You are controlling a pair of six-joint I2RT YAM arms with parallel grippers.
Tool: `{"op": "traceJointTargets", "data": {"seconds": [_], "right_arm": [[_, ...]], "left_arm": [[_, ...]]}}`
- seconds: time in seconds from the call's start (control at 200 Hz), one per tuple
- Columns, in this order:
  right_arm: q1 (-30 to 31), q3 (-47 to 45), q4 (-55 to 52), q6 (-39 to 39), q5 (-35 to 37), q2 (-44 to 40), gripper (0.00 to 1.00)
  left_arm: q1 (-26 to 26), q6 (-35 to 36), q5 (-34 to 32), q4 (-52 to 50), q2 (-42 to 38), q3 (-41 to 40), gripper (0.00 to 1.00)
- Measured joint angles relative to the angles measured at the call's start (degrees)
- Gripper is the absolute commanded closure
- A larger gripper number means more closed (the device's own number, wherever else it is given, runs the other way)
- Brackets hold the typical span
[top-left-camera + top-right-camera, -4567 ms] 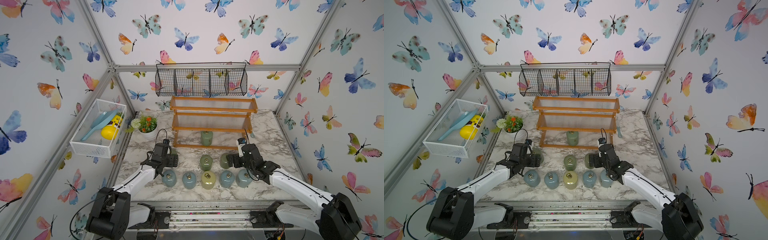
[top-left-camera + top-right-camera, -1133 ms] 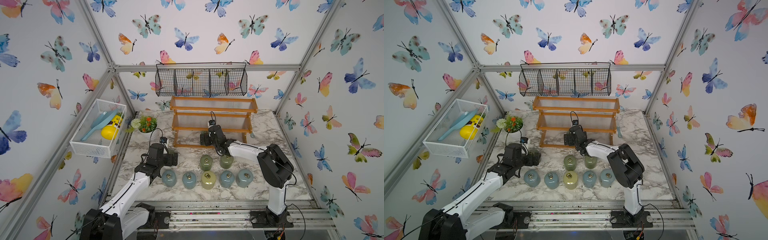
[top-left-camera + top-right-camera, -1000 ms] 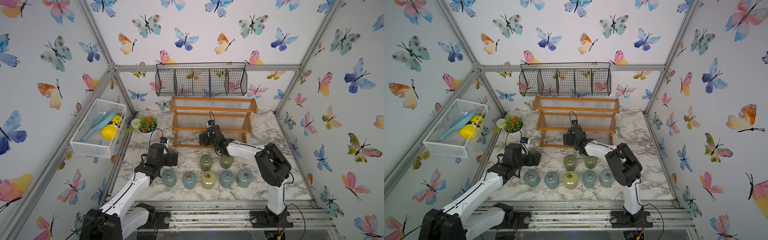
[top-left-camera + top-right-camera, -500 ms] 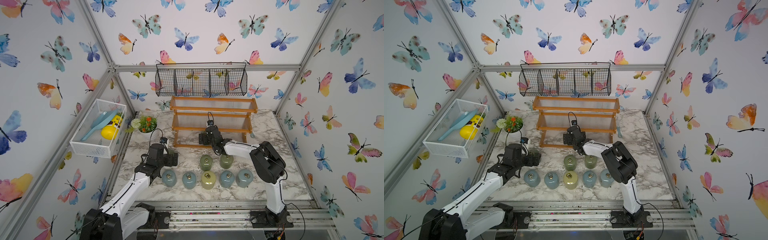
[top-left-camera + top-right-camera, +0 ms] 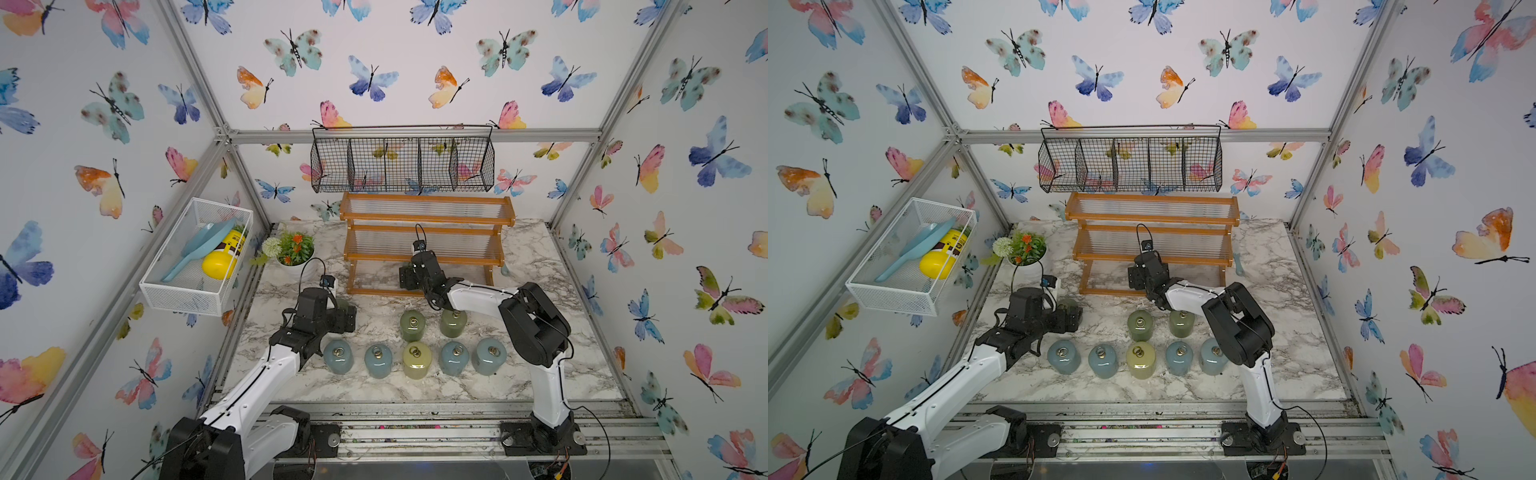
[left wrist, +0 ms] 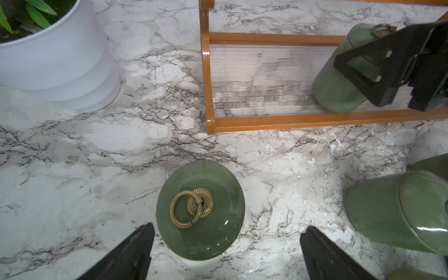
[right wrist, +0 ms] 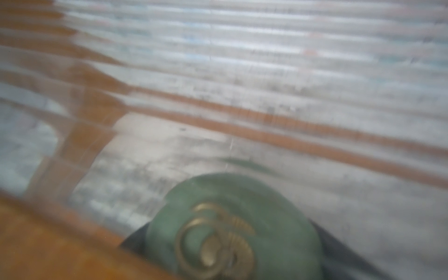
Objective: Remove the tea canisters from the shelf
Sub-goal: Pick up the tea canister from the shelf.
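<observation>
Shelf [image 5: 428,217]: three-tier orange-brown rack, far middle of the marble surface [image 5: 540,374].
Shelf canister [image 6: 327,92]: sage green, upright on the lowest tier, near the tier's middle.
Right tool [image 5: 409,277]: at the lowest tier, one finger on each side of the shelf canister. The wrist view is blurred, so I cannot tell whether it presses the canister or stands just off it.
Left tool [image 6: 226,229]: spread wide, holding nothing, over the left part of the surface, near side of the shelf's left end.
Left canister [image 6: 200,213]: sage green, upright on the surface between the spread fingers [image 6: 135,244], touching neither.
Near row [image 5: 417,360]: five canisters upright in a left-to-right line. Four are dusty blue, with one pale yellow-green in the middle.
Green pair [image 5: 412,325]: two sage green canisters side by side, just beyond the near row; its right member [image 5: 453,323] is apart from the left.
</observation>
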Motion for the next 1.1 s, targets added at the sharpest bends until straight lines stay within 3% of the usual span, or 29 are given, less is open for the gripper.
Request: {"op": "traceJointTargets", "data": {"seconds": [0.481,1.101], "right_arm": [[0.6,-2.3,-1.2,-3.2,-7.7,-3.0,0.22],[7.9,-2.3,-3.3,-5.4,-10.8,-4.5,0.22]], "left_arm": [[0.0,0.0,0.0,0.0,-0.9,-0.4,0.01],[1.0,-0.2,-0.7,-0.1,-2.9,-0.5,0.02]]}}
